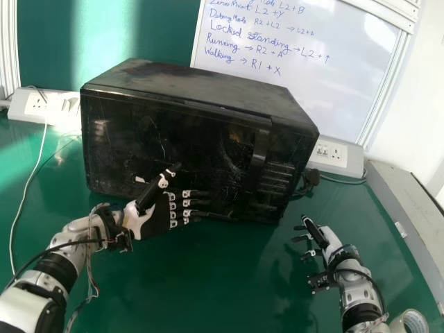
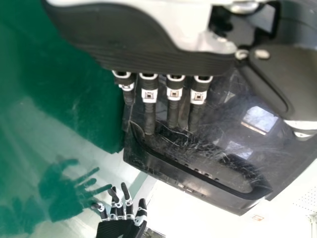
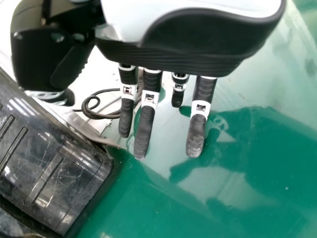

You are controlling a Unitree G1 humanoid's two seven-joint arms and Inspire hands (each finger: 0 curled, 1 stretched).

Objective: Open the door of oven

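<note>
Straight and released, the fingers of the left hand are at the front of the oven, by its closed door. The right hand, fingers loosely extended, is near the handle side. The oven stands on the table.

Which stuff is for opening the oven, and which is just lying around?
For the job:
- black oven
- its door handle
- left hand, at the oven's front
- right hand, beside the oven

Just around:
- tape roll
- whiteboard, behind
- socket box, on the left
</note>
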